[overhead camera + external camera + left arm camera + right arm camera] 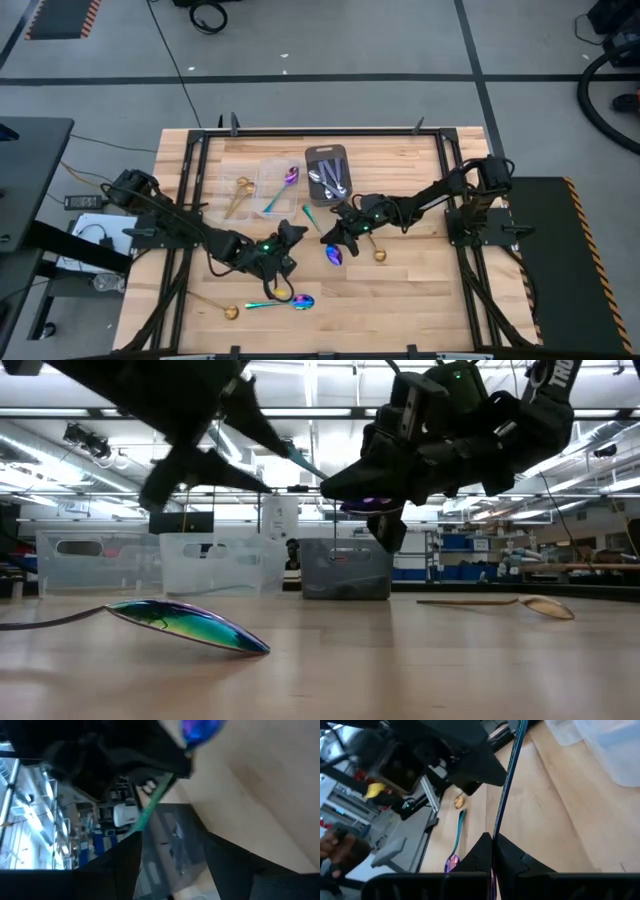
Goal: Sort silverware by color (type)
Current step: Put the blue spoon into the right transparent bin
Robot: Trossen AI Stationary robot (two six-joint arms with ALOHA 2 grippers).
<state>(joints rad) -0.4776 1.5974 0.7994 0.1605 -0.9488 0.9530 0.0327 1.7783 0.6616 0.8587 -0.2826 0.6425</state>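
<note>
- Right gripper, at table centre, is clamped on a rainbow spoon, bowl toward 6 o'clock, handle slanting to 11.
- Left gripper, jaws spread and empty, sits just at 9 o'clock of it.
- Second rainbow spoon and gold spoon lie at 7 o'clock.
- Silver spoons fill the tray at 12.

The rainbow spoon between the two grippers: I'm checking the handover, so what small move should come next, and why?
Probably the left gripper closes on the handle. Its fingers are open, while the right gripper is shut on the rainbow spoon, whose handle runs up from its closed fingers. Then the right gripper could let go and the left arm carry it toward the clear container.
</note>
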